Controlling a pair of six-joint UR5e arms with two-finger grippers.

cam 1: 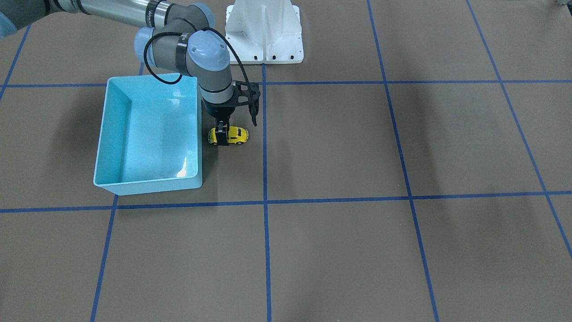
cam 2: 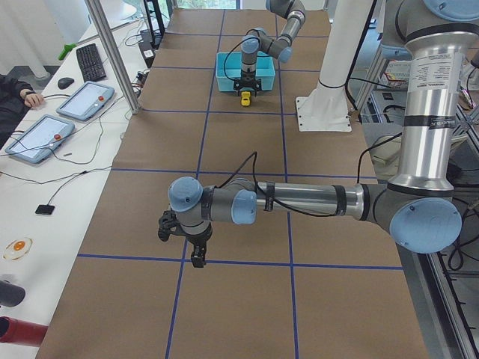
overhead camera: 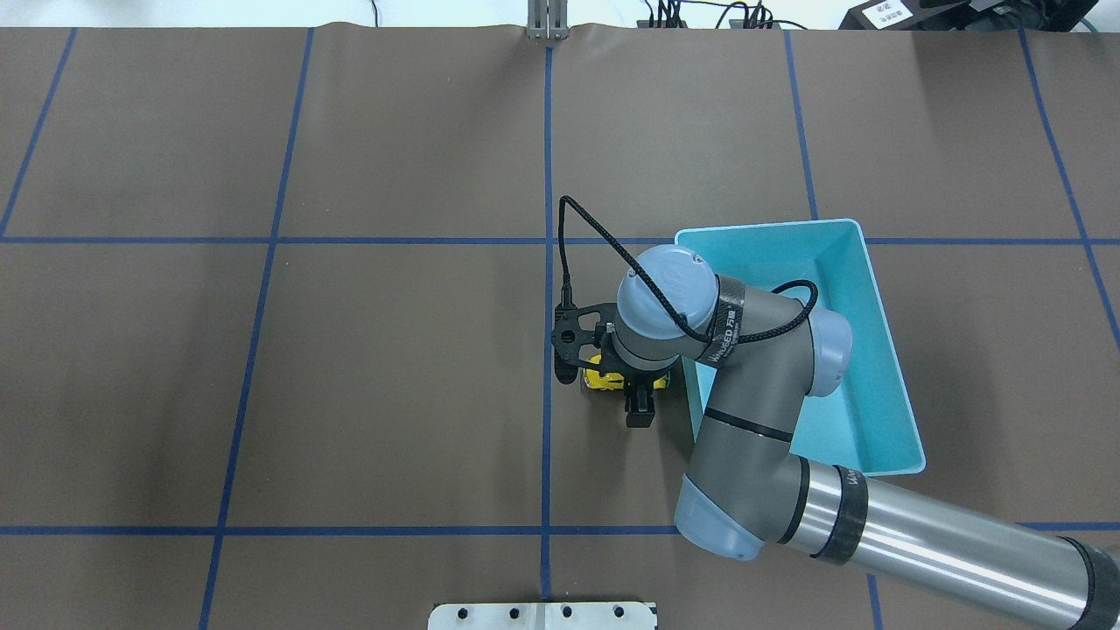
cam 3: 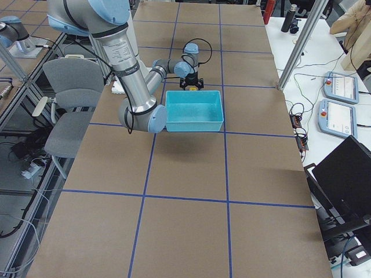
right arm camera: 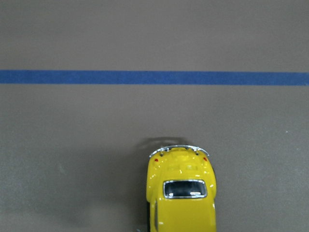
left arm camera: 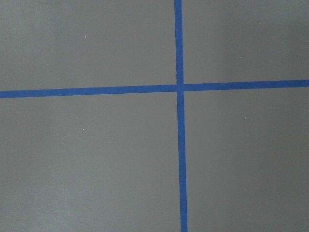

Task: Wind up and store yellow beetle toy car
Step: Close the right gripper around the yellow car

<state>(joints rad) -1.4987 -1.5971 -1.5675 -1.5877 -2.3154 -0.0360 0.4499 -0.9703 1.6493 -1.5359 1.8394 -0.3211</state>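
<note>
The yellow beetle toy car (cam 1: 235, 135) stands on its wheels on the brown table, just beside the light-blue bin (cam 1: 117, 120). My right gripper (cam 1: 222, 133) comes straight down over the car's middle, with one finger (cam 1: 221, 135) against the side facing the front camera, and is still open around the car. In the overhead view the car (overhead camera: 602, 380) is half hidden under the right wrist. The right wrist view shows the car's rear (right arm camera: 182, 193) at the bottom edge. My left gripper (cam 2: 182, 241) hangs over the table far from the car, and I cannot tell whether it is open or closed.
The bin (overhead camera: 879, 350) is empty and lies right next to the car. The robot's white base (cam 1: 263, 31) stands behind it. Blue tape lines (left arm camera: 179, 88) cross the table. Tablets and a keyboard (cam 2: 88, 60) lie on the side desk.
</note>
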